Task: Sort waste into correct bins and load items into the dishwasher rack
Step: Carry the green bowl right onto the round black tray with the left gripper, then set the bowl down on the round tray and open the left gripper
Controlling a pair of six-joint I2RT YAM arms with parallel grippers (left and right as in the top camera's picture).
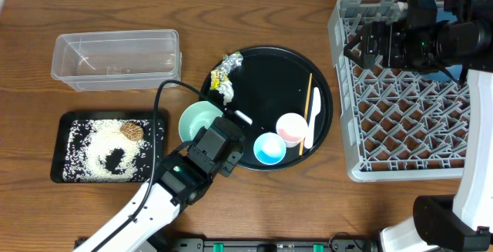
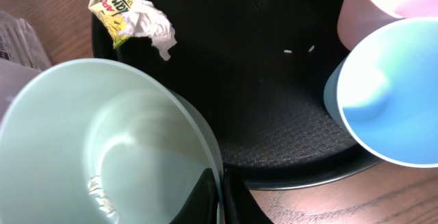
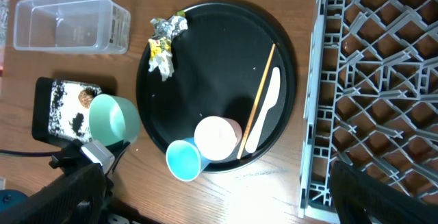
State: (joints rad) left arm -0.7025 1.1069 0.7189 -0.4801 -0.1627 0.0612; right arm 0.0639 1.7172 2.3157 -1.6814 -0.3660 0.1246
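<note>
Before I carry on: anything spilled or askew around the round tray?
The pale green bowl hangs tilted, its rim pinched by the left gripper, at the edge of the round black tray. Two stray white grains lie on that tray.

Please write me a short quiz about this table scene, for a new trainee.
1. True or false: the right end effector is open above the rack.
2. What does the left end effector grip? A) spoon B) green bowl C) foil
3. Fill in: the rice lies in the ___ black tray.
Key: 1 true; 2 B; 3 rectangular.
</note>
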